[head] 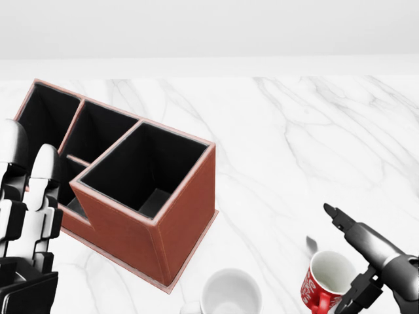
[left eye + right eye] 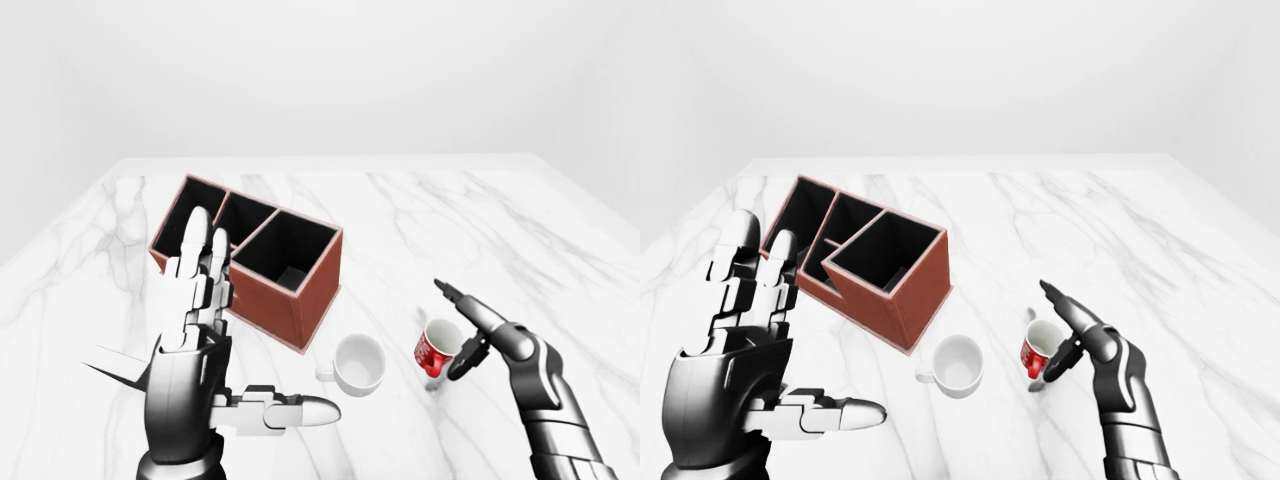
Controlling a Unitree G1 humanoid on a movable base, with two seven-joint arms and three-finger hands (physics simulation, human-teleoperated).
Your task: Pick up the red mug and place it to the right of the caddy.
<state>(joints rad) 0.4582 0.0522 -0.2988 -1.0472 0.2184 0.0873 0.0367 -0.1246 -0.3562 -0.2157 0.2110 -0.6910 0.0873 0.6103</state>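
Bench (image 2: 430, 215): white marble with grey veins, under a plain pale wall; everything here stands on it
Caddy (image 2: 300, 290): red-brown box with black compartments inside, set at an angle on the left half of the eye views; the largest compartment is the one nearest the mugs, narrower ones sit behind it toward the upper left
Red mug (image 2: 436, 349): upright on the bench, low and to the right of the caddy in the left-eye view, well apart from it; white inside, white lettering on the red wall
White mug (image 2: 359, 364): upright just left of the red mug, below the caddy's near corner, its handle pointing left; the two mugs do not touch
Right robot hand (image 2: 468, 330): right beside the red mug on its right side; one finger (image 1: 353, 232) stretches straight out over the rim toward the upper left, and a dark lower finger (image 2: 466, 358) curls down by the mug's right wall; the fingers are spread, not closed round the mug, and I cannot tell whether any of them touches it
Left robot hand (image 2: 740, 360): raised at the left of the views, palm flat, fingers straight up and thumb (image 2: 835, 412) stuck out to the right; wide open and holding nothing, partly covering the caddy's left end in the left-eye view
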